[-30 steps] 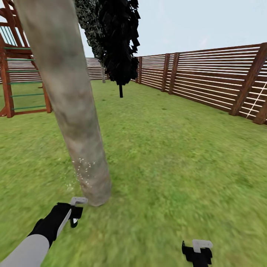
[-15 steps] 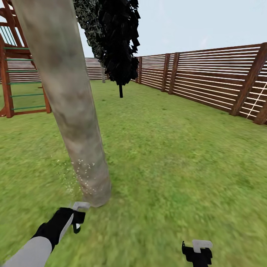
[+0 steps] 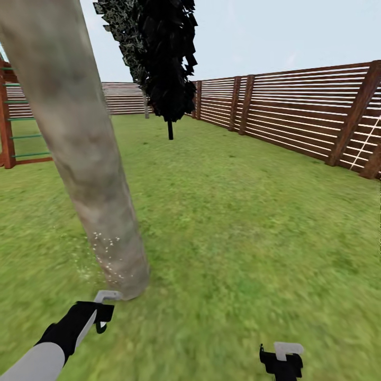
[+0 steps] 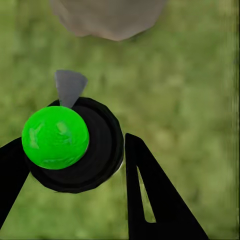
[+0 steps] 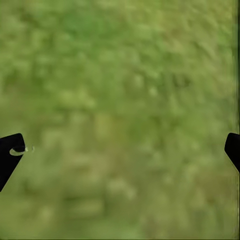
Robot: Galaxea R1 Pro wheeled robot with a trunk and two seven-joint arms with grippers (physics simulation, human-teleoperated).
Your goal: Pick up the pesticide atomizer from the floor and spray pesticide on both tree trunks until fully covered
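Nearest, at 5 o'clock in the head view: right gripper [image 3: 281, 353] low over bare grass [image 3: 254, 227], fingers spread wide in its wrist view, nothing between them. Well apart from the work, so no part in the spraying, by the look of it.

At 7 o'clock: left gripper [image 3: 100, 313] on a pale grey arm, pinching the spray bottle [image 4: 75, 145]. Seen from the left wrist: dark round body with a bright green cap, held between the two black fingers [image 4: 150, 195], pale nozzle tip aimed at the base of the trunk. In the head view, the gripper's own white bracket just short of the trunk's foot, near but apart.

Straight ahead of the nozzle, at roughly 12 o'clock from the left gripper: tree trunk [image 3: 79, 153], thick, pale and mottled, long axis leaning up toward 11 o'clock and off the frame's top. White specks of spray scattered on the lowest stretch alone; higher bark bare of them. Judged: lower band in progress, coverage to climb along that leaning axis, left arm plainly the nearer one. No containers here but the spray bottle.

Farther, at 12 o'clock: thin dark-leaved tree [image 3: 166, 58]. At 9 o'clock: red wooden climbing frame [image 3: 8, 127]. From 12 round to 3 o'clock: slatted wooden fence [image 3: 296, 116] closing the lawn.
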